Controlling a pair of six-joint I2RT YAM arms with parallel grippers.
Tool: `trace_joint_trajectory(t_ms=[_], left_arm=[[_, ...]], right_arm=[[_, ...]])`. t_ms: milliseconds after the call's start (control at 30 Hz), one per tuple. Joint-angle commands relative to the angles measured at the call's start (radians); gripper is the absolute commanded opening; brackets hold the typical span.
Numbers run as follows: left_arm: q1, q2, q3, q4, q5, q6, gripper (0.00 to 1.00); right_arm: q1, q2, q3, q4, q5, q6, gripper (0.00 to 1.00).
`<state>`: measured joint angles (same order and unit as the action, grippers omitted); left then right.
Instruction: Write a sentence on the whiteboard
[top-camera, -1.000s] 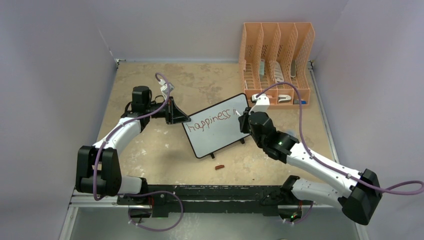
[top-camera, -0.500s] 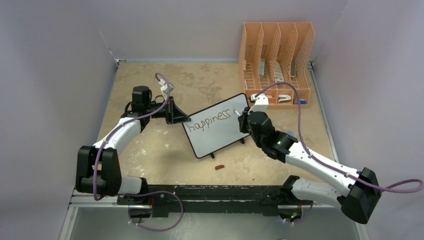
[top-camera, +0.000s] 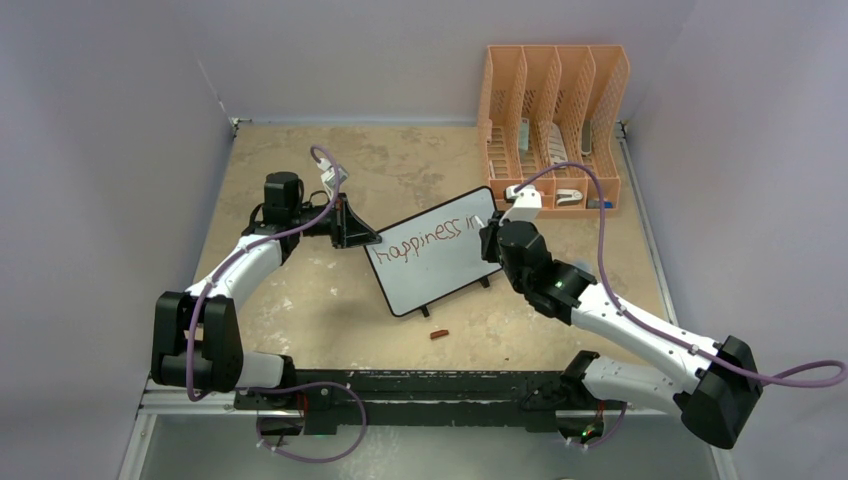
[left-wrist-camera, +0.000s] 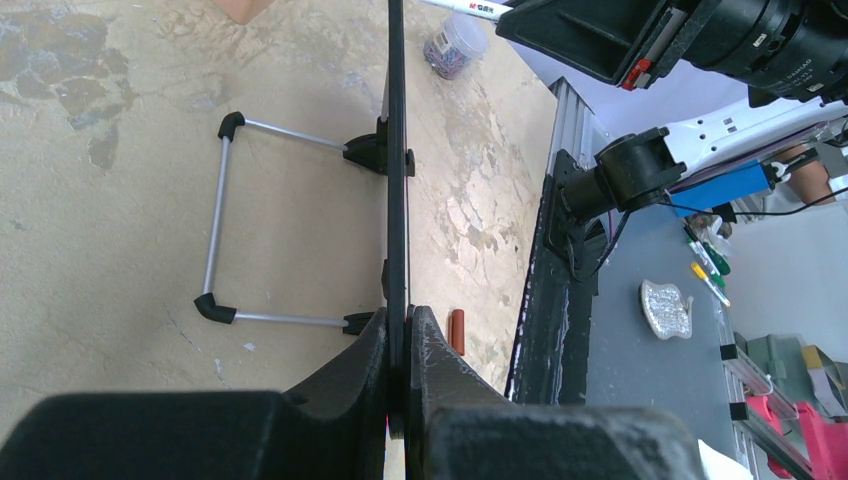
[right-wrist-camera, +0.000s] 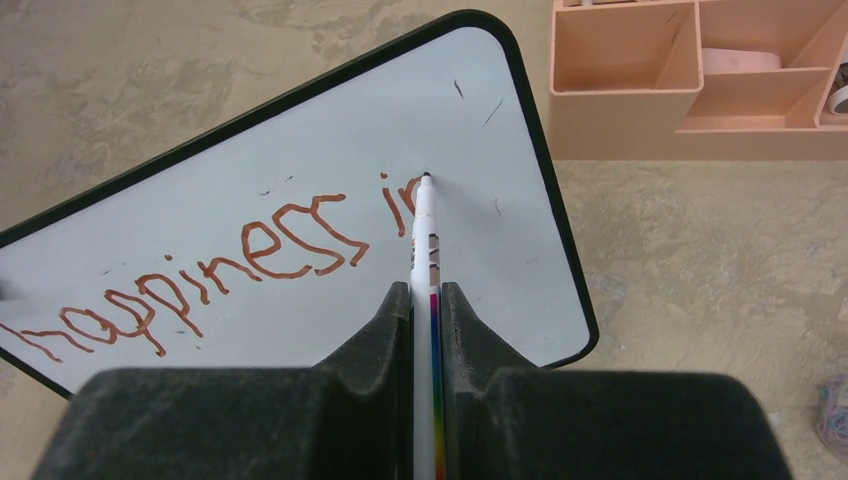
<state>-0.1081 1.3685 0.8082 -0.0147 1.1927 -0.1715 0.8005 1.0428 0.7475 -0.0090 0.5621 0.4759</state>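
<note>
The whiteboard (top-camera: 437, 277) stands propped on its wire stand in the middle of the surface (top-camera: 300, 300). The sentence (right-wrist-camera: 262, 252) reads only "happiness in" and is already near the right frame. The right hand (right-wrist-camera: 427, 290) is clenched on a marker (right-wrist-camera: 424, 240), whose tip seems to touch the board beside "in". The left hand (left-wrist-camera: 398, 325) pinches the board's left end. Heavy pressure might pivot the board in that thin pinch and skew the strokes, or the line may run out of room.

One more stroke on the sentence (right-wrist-camera: 290, 245), right end effector (right-wrist-camera: 427, 300) slightly rightward.
</note>
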Motion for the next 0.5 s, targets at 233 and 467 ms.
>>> trace_joint_trajectory(t_ms=[233,467], left_arm=[[-0.019,0.019,0.003,-0.044,-0.033,0.046,0.0],[-0.019,0.018,0.003,-0.044,-0.032,0.046,0.0]], right_arm=[[-0.009,-0.002,0.021,-0.041,0.009,0.038,0.0],[-0.009,-0.004,0.015,-0.073,-0.008,0.058,0.0]])
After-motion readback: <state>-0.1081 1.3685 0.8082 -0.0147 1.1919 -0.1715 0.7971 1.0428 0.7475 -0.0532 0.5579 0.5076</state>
